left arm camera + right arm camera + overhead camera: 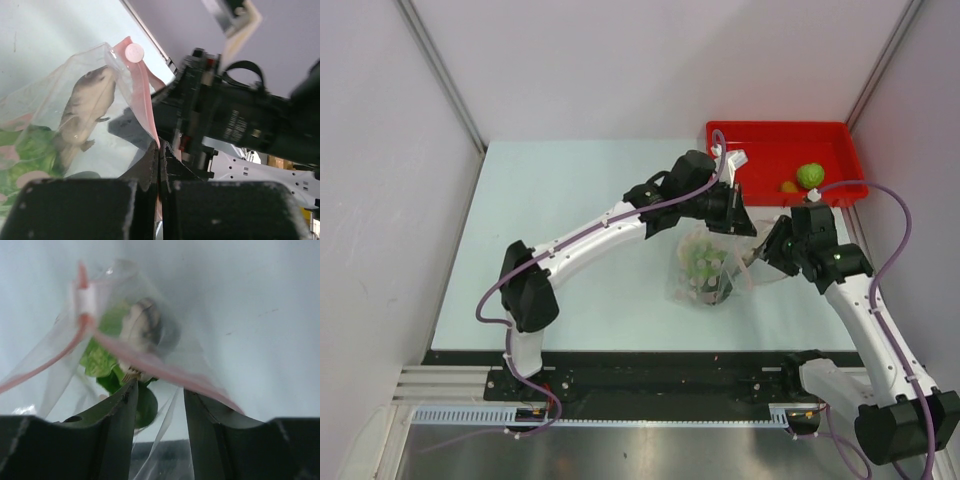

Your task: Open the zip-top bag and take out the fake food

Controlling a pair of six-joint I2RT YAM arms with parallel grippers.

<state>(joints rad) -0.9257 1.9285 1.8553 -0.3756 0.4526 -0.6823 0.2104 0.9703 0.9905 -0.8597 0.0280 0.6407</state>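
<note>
My left claw is clamped on the zip-top bag, pinching its pink zip strip. The right claw stands apart, with the strip crossing just beyond its tips. There is white print on the right arm (too tiny for me to read). The bag sits just nearside of the red tray, and bare table lies well left of the tray. Both arms bend inward, their wrists meeting over the bag. The fish and lettuce are inside the bag; a green fruit and an orange fruit lie in the tray.

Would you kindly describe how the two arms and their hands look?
The left arm and right arm have white links with black joints; a purple cable loops along each. The left hand and right hand have dark fingers.
</note>
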